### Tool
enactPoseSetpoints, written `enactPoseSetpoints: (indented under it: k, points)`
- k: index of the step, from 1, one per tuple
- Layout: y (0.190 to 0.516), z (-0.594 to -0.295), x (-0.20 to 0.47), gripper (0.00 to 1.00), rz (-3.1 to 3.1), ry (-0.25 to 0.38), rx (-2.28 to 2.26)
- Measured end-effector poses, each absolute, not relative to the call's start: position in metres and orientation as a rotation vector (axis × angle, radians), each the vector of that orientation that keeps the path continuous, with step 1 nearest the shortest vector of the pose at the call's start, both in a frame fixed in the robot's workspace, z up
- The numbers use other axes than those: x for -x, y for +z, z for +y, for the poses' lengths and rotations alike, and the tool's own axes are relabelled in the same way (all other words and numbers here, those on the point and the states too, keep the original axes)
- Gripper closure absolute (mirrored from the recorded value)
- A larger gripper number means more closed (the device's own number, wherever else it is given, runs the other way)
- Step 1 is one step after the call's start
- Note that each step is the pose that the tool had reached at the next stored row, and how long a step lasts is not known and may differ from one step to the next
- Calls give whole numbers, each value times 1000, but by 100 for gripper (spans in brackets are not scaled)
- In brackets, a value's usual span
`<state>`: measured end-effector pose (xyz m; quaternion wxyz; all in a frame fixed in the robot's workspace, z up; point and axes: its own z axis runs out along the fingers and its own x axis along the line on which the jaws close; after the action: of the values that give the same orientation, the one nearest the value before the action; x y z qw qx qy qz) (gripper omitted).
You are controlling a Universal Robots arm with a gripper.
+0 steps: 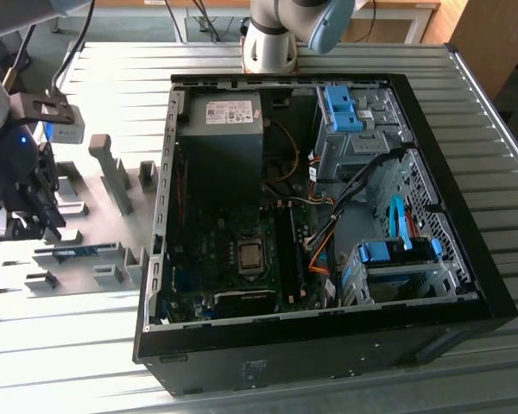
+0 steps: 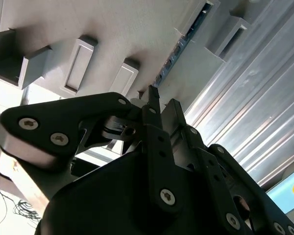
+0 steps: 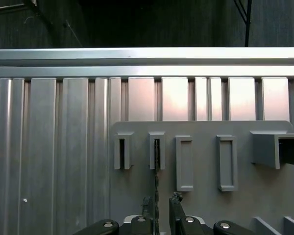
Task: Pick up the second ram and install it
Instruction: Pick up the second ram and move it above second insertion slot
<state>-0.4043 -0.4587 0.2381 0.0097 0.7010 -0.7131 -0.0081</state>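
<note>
A ribbed aluminium desk [image 1: 501, 129] carries everything. Most of its middle is taken up by an open black computer case [image 1: 328, 366] lying on its side. The case shows a grey power supply [image 1: 220, 129], a motherboard with a bare processor socket [image 1: 250, 256], and blue drive-bay brackets [image 1: 397, 253] toward the exterior view's right. The base of the robot arm [image 1: 272, 39] stands at the far edge of the desk, behind the case. A flat grey fixture plate [image 1: 78, 172] lies on the desk to the exterior view's left of the case. It is studded with grey blocks, one of them a tall upright post [image 1: 112, 168]. The first wrist view shows the plate's raised rectangular slot frames [image 3: 184, 163] in a row. The black hand [image 1: 22, 226] hangs over this plate, well apart from the case, with its fingers pointing down. In the first wrist view the hand [image 3: 161, 208] has its two fingertips [image 3: 175, 204] parted by a narrow gap, with nothing clamped between them. The second ram [image 1: 76, 252] sits in the fixture plate near the plate's front edge. It stands on its long edge as a thin blue-green strip. Seen edge-on in the first wrist view, the second ram [image 3: 157, 171] runs from one slot frame toward the gap between the fingers. In the second wrist view the second ram [image 2: 183, 41] lies in its groove just past the fingertips of the hand [image 2: 164, 100].
</note>
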Motion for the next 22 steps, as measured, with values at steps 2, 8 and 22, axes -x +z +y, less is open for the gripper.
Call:
enactPoseSetpoints:
  k: [2, 8, 22]
  points:
    - [235, -459, 404, 73, -2225, -26, -2189]
    - [228, -459, 404, 73, -2213, -16, -2201]
    - [217, -459, 405, 73, -2211, -3, -2205]
